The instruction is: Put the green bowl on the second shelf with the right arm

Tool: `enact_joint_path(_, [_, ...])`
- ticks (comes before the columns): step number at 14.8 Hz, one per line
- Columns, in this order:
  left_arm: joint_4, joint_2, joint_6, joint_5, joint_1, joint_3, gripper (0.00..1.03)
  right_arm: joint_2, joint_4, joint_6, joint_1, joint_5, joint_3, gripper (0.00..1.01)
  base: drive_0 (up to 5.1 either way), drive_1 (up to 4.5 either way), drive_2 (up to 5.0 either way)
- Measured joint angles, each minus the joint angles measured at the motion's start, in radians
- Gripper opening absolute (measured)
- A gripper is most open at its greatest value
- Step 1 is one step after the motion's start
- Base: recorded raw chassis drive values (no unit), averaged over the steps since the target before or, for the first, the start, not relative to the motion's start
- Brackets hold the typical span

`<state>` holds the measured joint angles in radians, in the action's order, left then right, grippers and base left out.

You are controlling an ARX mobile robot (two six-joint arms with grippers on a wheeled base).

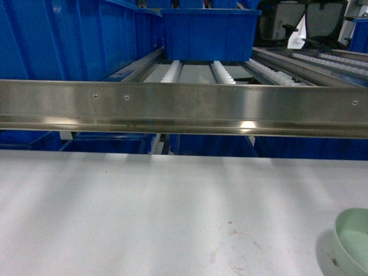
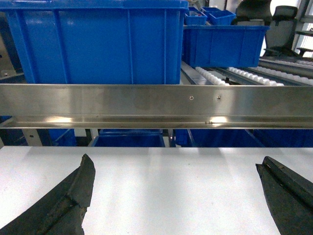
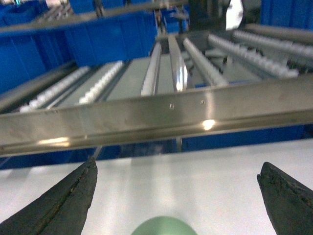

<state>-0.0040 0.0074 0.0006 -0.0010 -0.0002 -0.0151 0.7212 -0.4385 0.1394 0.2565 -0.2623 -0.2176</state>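
The pale green bowl [image 1: 352,238] sits on the white tabletop [image 1: 144,213] at the head view's bottom right corner, cut off by the frame. In the right wrist view its rim [image 3: 164,226] peeks up at the bottom edge, between and below the spread tips of my right gripper [image 3: 177,169], which is open and apart from it. My left gripper [image 2: 176,164] is open over bare table. The steel rack's front rail [image 1: 184,106] fronts a shelf level with white roller tracks [image 1: 172,72] and blue crates [image 1: 210,31]. Neither gripper shows in the head view.
A large blue crate [image 2: 98,41] fills the shelf's left side behind the rail [image 2: 156,105]. More blue crates [image 1: 103,144] sit on the level under the rail. Roller lanes [image 3: 161,68] run back between steel dividers. Office chairs [image 1: 325,20] stand far behind.
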Motion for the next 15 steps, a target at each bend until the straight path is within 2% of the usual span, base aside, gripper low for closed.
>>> enact_joint_path(1, [0.000,0.000,0.000,0.000,0.000,0.000,0.98,0.238,0.001,-0.008,-0.002,-0.018,-0.086,0.98,0.0,0.00,0.0])
enact_joint_path(2, [0.001,0.000,0.000,0.000,0.000,0.000,0.98,0.425,0.063,-0.022,-0.021,-0.023,-0.155,0.98,0.0,0.00,0.0])
enact_joint_path(3, [0.000,0.000,0.000,0.000,0.000,0.000,0.98,0.609,0.118,-0.055,-0.053,-0.013,-0.231,0.98,0.0,0.00,0.0])
enact_joint_path(5, [0.000,0.000,0.000,0.000,0.000,0.000,0.98,0.785,0.117,-0.106,-0.095,0.064,-0.327,0.98,0.0,0.00,0.0])
enact_joint_path(6, [0.000,0.000,0.000,0.000,0.000,0.000,0.98,0.824,0.097,-0.119,-0.107,0.111,-0.332,0.98,0.0,0.00,0.0])
enact_joint_path(8, [0.000,0.000,0.000,0.000,0.000,0.000,0.98,0.922,0.055,-0.124,-0.111,0.179,-0.330,0.98,0.0,0.00,0.0])
enact_joint_path(9, [0.000,0.000,0.000,0.000,0.000,0.000,0.98,0.955,0.033,-0.124,-0.105,0.195,-0.326,0.98,0.0,0.00,0.0])
enact_joint_path(14, [0.000,0.000,0.000,0.000,0.000,0.000,0.98,1.126,-0.074,-0.111,-0.106,0.220,-0.275,0.98,0.0,0.00,0.0])
enact_joint_path(15, [0.000,0.000,0.000,0.000,0.000,0.000,0.98,1.142,-0.098,-0.110,-0.106,0.219,-0.264,0.93,0.0,0.00,0.0])
